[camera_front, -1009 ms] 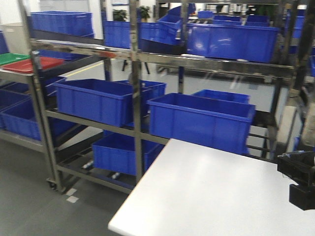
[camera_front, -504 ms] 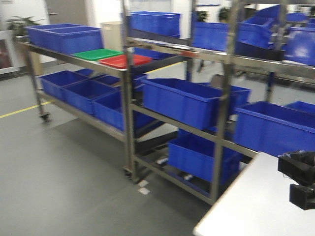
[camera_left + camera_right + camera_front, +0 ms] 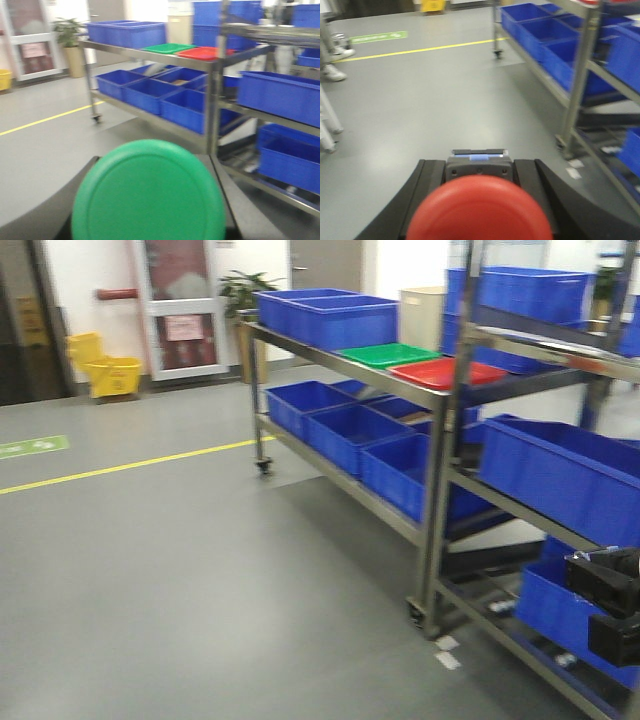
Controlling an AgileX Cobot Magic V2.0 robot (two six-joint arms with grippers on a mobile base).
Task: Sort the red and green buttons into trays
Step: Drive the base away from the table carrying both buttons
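In the left wrist view a green button [image 3: 148, 192] with a round domed cap fills the lower frame, and my left gripper [image 3: 150, 215] is shut on it, dark fingers [image 3: 75, 200] flanking the cap. My right gripper [image 3: 479, 167] is shut on a red button [image 3: 479, 210], whose grey body shows behind the cap. The green tray [image 3: 388, 354] and red tray [image 3: 445, 372] lie side by side on a steel rack's top shelf [image 3: 330, 358], far from both grippers. Both the green tray [image 3: 167, 48] and the red tray [image 3: 205, 53] show again in the left wrist view.
Steel racks hold deep blue crates [image 3: 325, 315] above and below the trays. A cream tub [image 3: 422, 303] stands behind them. A yellow mop bucket [image 3: 105, 370], a door and a plant are at the far wall. A yellow line [image 3: 130, 462] crosses the grey floor.
The front view has swung left: the white table has left the frame, and the rack with the two trays has shifted from far left to the right side.
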